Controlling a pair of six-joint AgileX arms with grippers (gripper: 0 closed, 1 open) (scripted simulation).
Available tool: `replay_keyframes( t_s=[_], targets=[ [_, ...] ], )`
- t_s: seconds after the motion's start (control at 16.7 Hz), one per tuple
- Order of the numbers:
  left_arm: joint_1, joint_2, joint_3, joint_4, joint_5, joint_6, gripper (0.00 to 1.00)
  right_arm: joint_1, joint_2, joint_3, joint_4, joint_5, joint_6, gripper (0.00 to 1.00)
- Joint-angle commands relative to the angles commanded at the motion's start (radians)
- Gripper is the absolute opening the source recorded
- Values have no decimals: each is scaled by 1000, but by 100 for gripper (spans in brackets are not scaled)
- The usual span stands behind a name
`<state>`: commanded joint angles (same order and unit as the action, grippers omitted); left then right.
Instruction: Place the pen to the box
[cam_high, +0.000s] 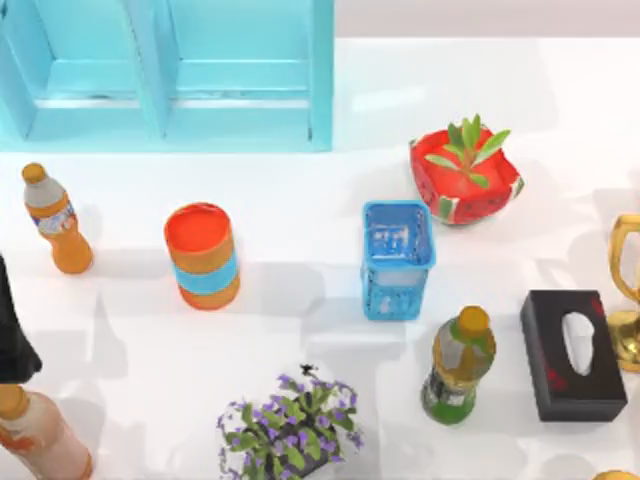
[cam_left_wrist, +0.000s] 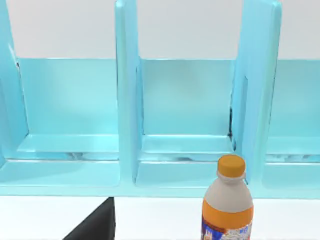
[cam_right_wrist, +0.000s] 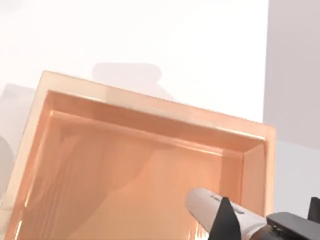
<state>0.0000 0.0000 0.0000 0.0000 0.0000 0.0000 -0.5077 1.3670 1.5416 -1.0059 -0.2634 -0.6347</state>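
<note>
Pen (cam_right_wrist: 220, 215) clamped in the right gripper (cam_right_wrist: 265, 222), hanging over the open orange box (cam_right_wrist: 145, 150).

Largest on the white counter (cam_high: 300, 290) is the blue shelf (cam_high: 170, 70) at the back left; then come the black tissue box (cam_high: 570, 355), red plant pot (cam_high: 465, 180), purple flowers (cam_high: 290, 420), orange can (cam_high: 203, 255), blue mesh holder (cam_high: 397, 258), green bottle (cam_high: 458, 365) and orange bottle (cam_high: 55, 218). Whether the left gripper (cam_left_wrist: 95, 225) by the shelf is apart or together, I cannot tell.
</note>
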Motion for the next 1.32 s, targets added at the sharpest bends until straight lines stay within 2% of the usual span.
replay_keyframes(
  t_s=[0.24,0.48,0.84,1.32],
  targets=[
    [0,0,0,0,0,0,100,34,-5,-107,84,0,27,0],
    [0,0,0,0,0,0,100,68,19,-256,43,15,44,0],
    [0,0,0,0,0,0,100,79,27,-287,18,24,51,0],
    [0,0,0,0,0,0,100,79,27,-287,18,24,51,60]
  ],
)
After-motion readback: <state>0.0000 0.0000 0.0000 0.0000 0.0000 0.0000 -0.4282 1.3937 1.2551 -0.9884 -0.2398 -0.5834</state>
